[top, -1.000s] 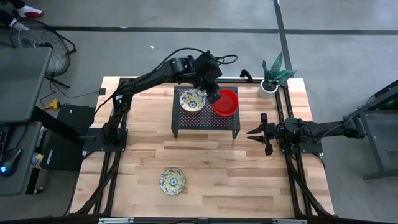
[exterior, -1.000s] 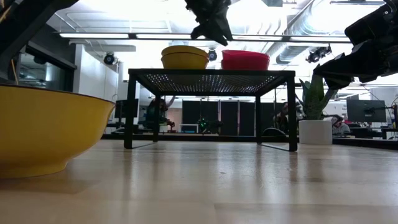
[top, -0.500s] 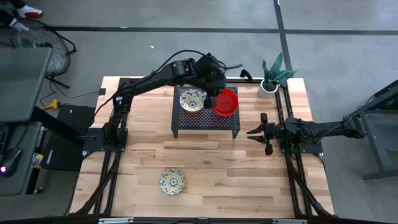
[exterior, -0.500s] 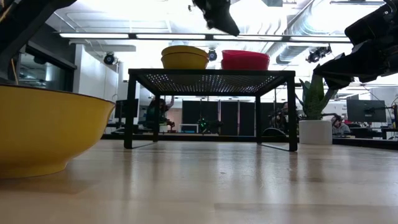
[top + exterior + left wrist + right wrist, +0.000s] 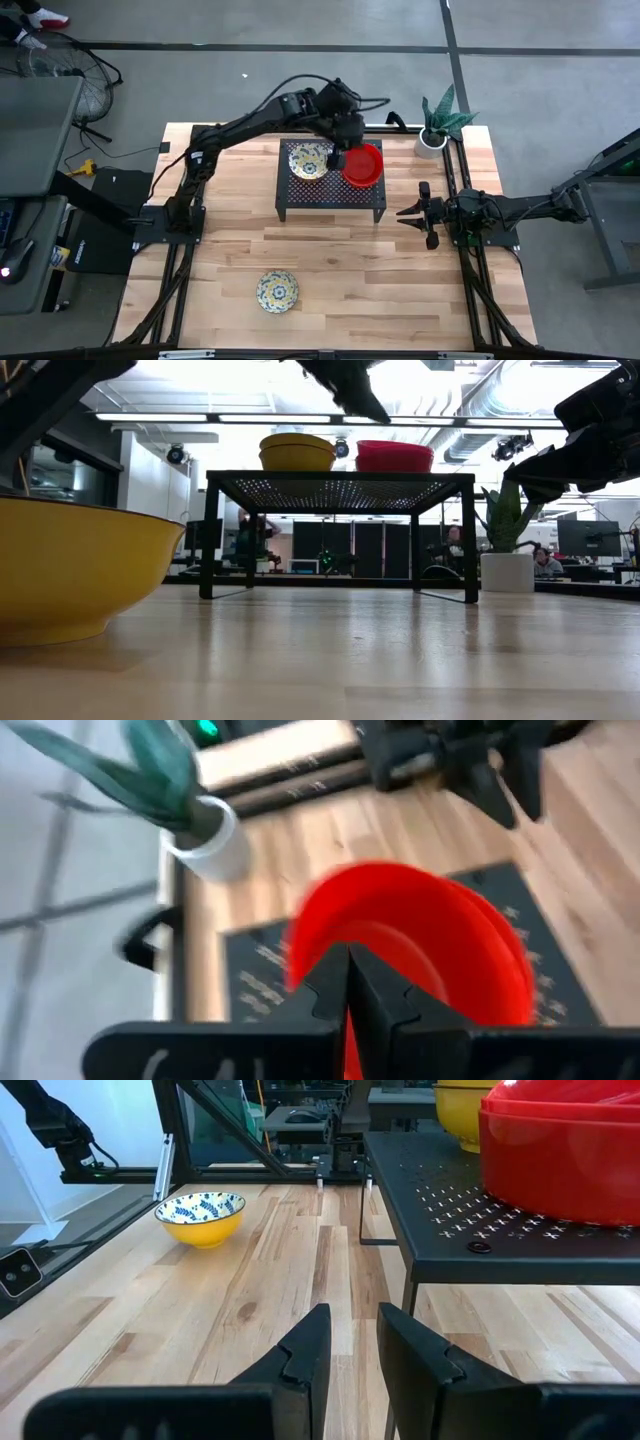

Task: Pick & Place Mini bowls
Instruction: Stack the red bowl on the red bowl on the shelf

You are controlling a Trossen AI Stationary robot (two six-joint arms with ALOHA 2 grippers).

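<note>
Two stacks of mini bowls stand on a black perforated rack (image 5: 330, 200). One is cream and yellow with a floral pattern (image 5: 309, 160), the other plain red (image 5: 362, 165). A single floral bowl (image 5: 277, 291) rests on its base on the table near the front edge. My left gripper (image 5: 338, 157) hovers shut above the rack, between the two stacks. It holds nothing, and the red stack (image 5: 410, 940) lies beyond its fingertips. My right gripper (image 5: 404, 214) waits low over the table, right of the rack, open with nothing between its fingers.
A white plant pot (image 5: 432, 140) with a green plant stands at the far right corner. Black rails (image 5: 462, 190) run along the table's left and right sides. Bare wood lies between the rack and the front bowl.
My left gripper has shut from partly open with nothing in it. It has risen a little above the red stack's left rim and tipped. Both stacks on the rack stay where they were.
</note>
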